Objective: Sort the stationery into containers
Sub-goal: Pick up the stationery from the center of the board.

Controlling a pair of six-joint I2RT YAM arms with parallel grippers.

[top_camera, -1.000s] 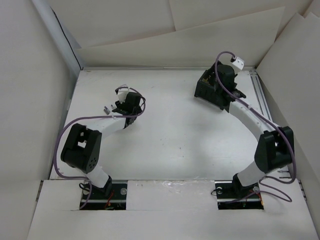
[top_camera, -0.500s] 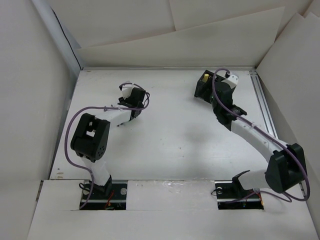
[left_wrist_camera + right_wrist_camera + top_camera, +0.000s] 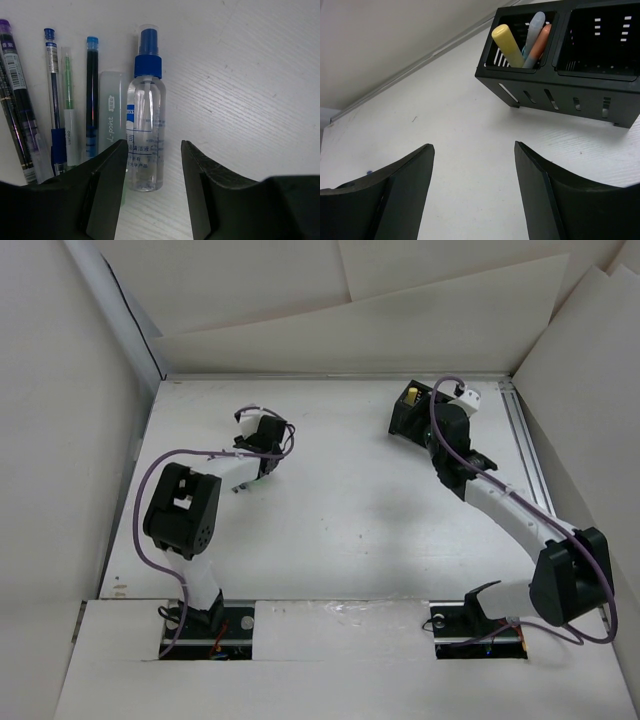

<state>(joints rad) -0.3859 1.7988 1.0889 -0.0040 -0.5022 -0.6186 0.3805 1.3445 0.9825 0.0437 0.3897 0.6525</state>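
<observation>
In the left wrist view several pens lie side by side on the white table: a purple and black pen (image 3: 15, 100), a blue-capped pen (image 3: 54, 90), a green pen (image 3: 68, 100) and a blue pen (image 3: 91, 95). Beside them lie a frosted lead case (image 3: 111, 107) and a clear spray bottle (image 3: 146, 100) with a blue nozzle. My left gripper (image 3: 152, 146) is open, with its jaws on either side of the bottle's base. The black two-compartment box (image 3: 560, 95) holds yellow (image 3: 507, 45), blue (image 3: 535, 27) and orange (image 3: 542, 42) markers in its left compartment. My right gripper (image 3: 472, 147) is open and empty, a short way from the box.
From above, the box (image 3: 403, 418) stands at the back right, and the left arm's wrist (image 3: 262, 435) covers the pens at the back left. White walls (image 3: 350, 330) close in the table. A metal rail (image 3: 525, 440) runs along the right edge.
The right arm has drawn back from the box, and the yellow marker now shows in it. The left arm has hardly moved, still over the pens.
</observation>
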